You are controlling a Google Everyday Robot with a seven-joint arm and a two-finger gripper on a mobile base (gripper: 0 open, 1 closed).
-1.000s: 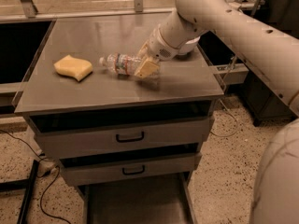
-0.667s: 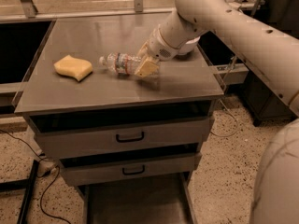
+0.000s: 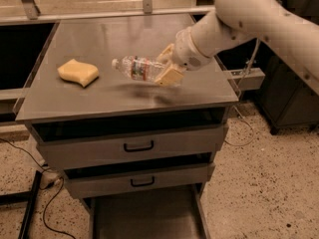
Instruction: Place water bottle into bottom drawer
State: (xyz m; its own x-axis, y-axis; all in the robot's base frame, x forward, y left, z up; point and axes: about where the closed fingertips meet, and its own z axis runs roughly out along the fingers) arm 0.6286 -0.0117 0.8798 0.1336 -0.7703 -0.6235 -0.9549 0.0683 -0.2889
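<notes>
The water bottle (image 3: 138,68) is clear and ribbed, with a white cap pointing left and a red-and-blue label. My gripper (image 3: 167,65) is shut on its base end and holds it lifted a little above the cabinet top (image 3: 119,29), tilted, with its shadow on the metal below. The bottom drawer (image 3: 144,214) is pulled out at the foot of the cabinet, a dark shallow tray, empty as far as it shows.
A yellow sponge (image 3: 78,72) lies on the left of the cabinet top. Two shut grey drawers with black handles (image 3: 138,147) (image 3: 141,182) sit above the open one. Cables (image 3: 42,198) lie on the floor at the left. A dark cabinet (image 3: 294,88) stands at the right.
The bottle has risen off the cabinet top in my gripper and now hangs tilted above it. The sponge has not moved.
</notes>
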